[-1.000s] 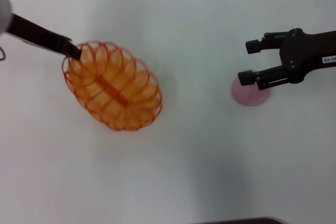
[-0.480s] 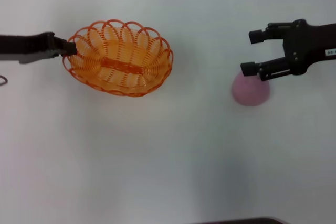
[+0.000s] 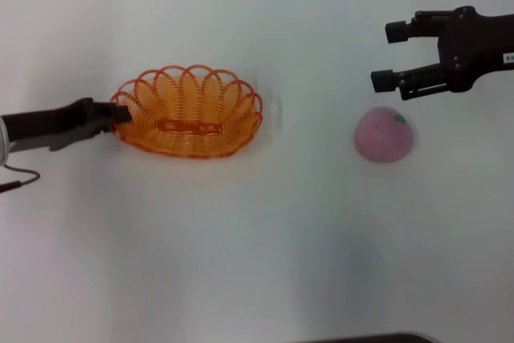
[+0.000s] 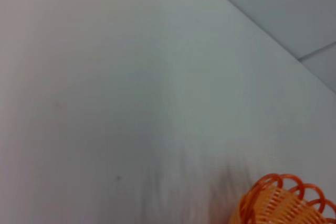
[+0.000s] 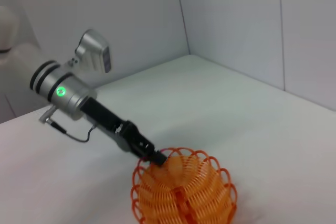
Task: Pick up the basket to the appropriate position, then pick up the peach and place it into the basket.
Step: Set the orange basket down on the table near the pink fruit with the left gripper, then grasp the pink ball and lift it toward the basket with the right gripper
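The orange wire basket (image 3: 189, 112) is left of centre in the head view. My left gripper (image 3: 119, 115) is shut on the left end of its rim. The basket also shows in the left wrist view (image 4: 281, 205) and in the right wrist view (image 5: 184, 190), where the left gripper (image 5: 156, 157) pinches its rim. The pale-pink peach (image 3: 384, 133) with a green mark on top lies on the white table at the right. My right gripper (image 3: 390, 55) is open, above and just behind the peach, not touching it.
The white table (image 3: 265, 247) spreads all around with nothing else on it. A dark edge shows at the bottom of the head view (image 3: 361, 338). Grey wall panels (image 5: 236, 19) stand beyond the table's far side.
My left arm has swung the basket from tilted diagonal to level and carried it down and forward. My right gripper has moved back from the peach, so the whole peach now shows.
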